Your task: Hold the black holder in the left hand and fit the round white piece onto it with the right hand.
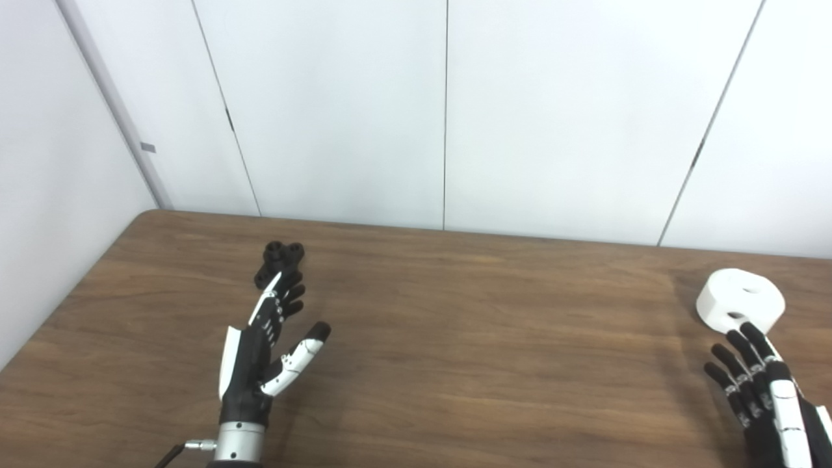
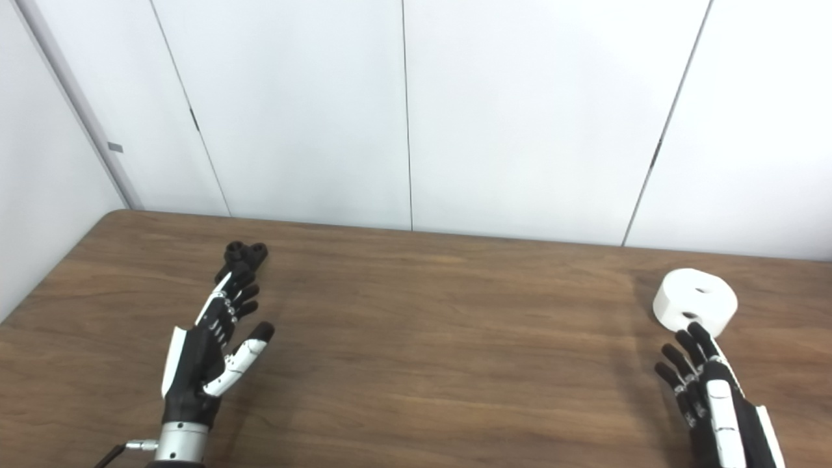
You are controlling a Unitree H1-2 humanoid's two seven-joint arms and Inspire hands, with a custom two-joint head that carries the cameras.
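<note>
The black holder (image 1: 279,261) stands on the wooden table (image 1: 455,325) at the left, toward the back. My left hand (image 1: 263,348) is open and empty just in front of it, fingertips (image 1: 292,286) almost at its base. The round white piece (image 1: 741,300), with a hole on top and one in its side, lies at the far right. My right hand (image 1: 764,390) is open and empty just in front of it, fingertips (image 1: 747,335) close to its near side. In the right eye view the holder (image 2: 242,257) and the white piece (image 2: 695,300) show likewise.
White wall panels (image 1: 442,110) rise straight behind the table's far edge. The table's left edge runs diagonally beside my left arm. A bare stretch of wood lies between the two hands.
</note>
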